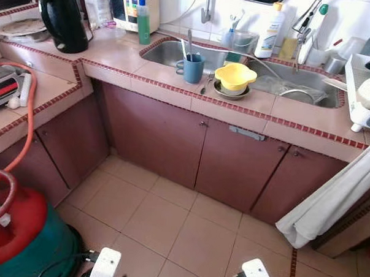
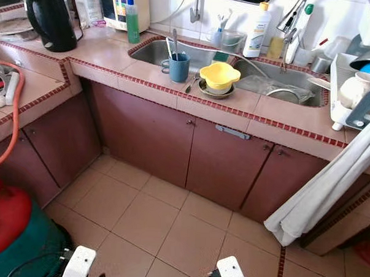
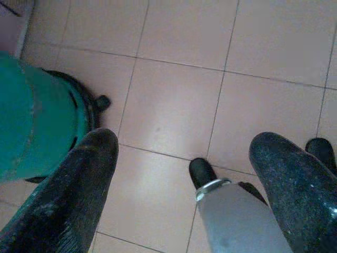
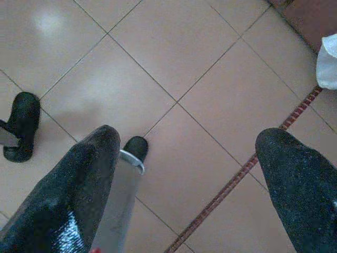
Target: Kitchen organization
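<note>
Kitchen desk (image 1: 284,121) with a double sink, seen from the tiled floor (image 1: 169,217) in front of it.

Nearest, both arms hang low over the floor: the left gripper (image 3: 181,174) and the right gripper (image 4: 184,174) each have their 2 black fingers spread wide apart and hold nothing. Beside the left gripper stands a green and red gas cylinder (image 1: 21,235) with an orange hose (image 1: 28,107). Beyond are the brown cabinet doors (image 1: 173,138). On the desk's front edge, in front of the left basin, a blue cup (image 1: 193,68) stands just beside a yellow bowl (image 1: 235,76) stacked on dishes. Farther back, a black kettle (image 1: 61,16) is at the left corner, a green bottle (image 1: 144,17) left of the sink (image 1: 164,52), and a white dish rack (image 1: 365,91) at far right.
</note>
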Motion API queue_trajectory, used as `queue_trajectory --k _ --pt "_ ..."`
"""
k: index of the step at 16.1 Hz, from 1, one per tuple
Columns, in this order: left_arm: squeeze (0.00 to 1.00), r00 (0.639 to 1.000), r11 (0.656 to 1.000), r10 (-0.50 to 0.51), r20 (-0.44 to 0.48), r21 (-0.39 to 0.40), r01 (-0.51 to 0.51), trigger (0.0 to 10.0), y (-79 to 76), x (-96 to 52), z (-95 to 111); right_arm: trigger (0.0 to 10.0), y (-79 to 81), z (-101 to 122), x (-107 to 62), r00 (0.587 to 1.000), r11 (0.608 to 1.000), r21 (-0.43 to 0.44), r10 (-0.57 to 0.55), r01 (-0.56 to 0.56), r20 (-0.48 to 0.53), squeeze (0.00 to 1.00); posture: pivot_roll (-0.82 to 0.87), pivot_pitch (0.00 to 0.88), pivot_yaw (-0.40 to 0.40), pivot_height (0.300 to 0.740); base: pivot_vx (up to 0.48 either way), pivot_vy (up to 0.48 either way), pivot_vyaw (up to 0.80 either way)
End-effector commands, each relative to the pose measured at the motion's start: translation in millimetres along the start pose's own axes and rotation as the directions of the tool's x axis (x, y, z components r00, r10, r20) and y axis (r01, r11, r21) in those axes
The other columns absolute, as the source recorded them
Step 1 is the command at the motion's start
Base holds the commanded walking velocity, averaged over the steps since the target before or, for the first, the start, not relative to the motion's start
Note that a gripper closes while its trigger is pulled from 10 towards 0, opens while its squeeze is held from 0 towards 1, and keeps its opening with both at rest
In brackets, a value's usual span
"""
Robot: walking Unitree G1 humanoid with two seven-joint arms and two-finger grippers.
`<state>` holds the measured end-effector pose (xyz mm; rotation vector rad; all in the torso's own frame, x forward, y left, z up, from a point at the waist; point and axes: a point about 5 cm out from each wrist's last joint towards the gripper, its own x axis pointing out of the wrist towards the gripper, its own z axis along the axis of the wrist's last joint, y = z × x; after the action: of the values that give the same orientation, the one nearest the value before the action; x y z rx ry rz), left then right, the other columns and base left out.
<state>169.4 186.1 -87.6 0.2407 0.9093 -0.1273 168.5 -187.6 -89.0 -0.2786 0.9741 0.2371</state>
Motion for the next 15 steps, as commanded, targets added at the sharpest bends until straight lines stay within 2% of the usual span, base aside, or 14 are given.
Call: queue_trajectory --k 1,4,6,7,9,12,13,15 --pt "0.00 1.000 1.000 0.006 -0.002 0.009 -0.006 10.0 -0.5 -0.9 -2.8 10.0 -2.2 -0.5 -0.4 1.000 1.000 0.000 -0.008 0.008 0.001 0.00 -0.04 0.000 -0.024 0.740 0.000 0.000 0.00" --pt "0.00 1.000 1.000 -0.001 0.028 -0.006 0.001 10.0 0.3 -0.4 1.6 10.0 -2.5 3.1 0.0 1.000 1.000 -0.004 -0.007 0.008 0.021 0.00 -0.04 0.000 -0.024 0.740 0.000 0.000 0.00" --pt "0.00 0.995 0.999 0.012 0.099 -0.037 -0.009 10.0 5.6 0.7 14.1 10.0 -4.3 16.6 1.4 0.996 1.000 -0.002 -0.006 0.006 0.084 0.00 -0.05 0.000 -0.016 0.740 0.000 0.000 0.00" --pt "0.00 0.992 0.997 0.015 0.123 -0.078 -0.005 10.0 7.9 0.5 17.0 10.0 -5.3 24.6 1.9 0.992 1.000 0.003 -0.003 0.003 0.123 0.00 -0.06 0.000 -0.010 0.740 0.000 0.000 0.00" --pt "0.00 0.984 0.994 0.012 0.178 -0.109 0.007 10.0 10.8 -0.1 23.5 10.0 -6.0 43.2 2.7 0.977 0.999 0.039 0.008 -0.017 0.212 0.00 -0.06 0.000 -0.001 0.740 0.000 0.000 0.00" --pt "0.00 0.959 0.996 0.027 0.281 -0.084 -0.003 10.0 16.9 -1.1 40.5 10.0 -3.2 72.0 2.1 0.937 0.998 0.045 0.028 -0.046 0.347 0.00 -0.07 0.000 0.001 0.740 0.000 0.000 0.00" --pt "0.00 0.951 0.996 0.029 0.307 -0.087 -0.003 10.0 18.2 -1.4 45.4 10.0 -3.2 76.3 2.2 0.933 0.998 0.043 0.022 -0.040 0.360 0.00 -0.07 0.000 0.000 0.740 0.000 0.000 0.00" --pt "0.00 0.911 0.995 0.049 0.408 -0.104 -0.006 10.0 22.5 -3.0 67.0 10.0 -0.6 95.4 1.0 0.901 0.997 0.057 0.025 -0.055 0.434 0.00 -0.07 0.000 -0.003 0.740 0.000 0.000 0.00"
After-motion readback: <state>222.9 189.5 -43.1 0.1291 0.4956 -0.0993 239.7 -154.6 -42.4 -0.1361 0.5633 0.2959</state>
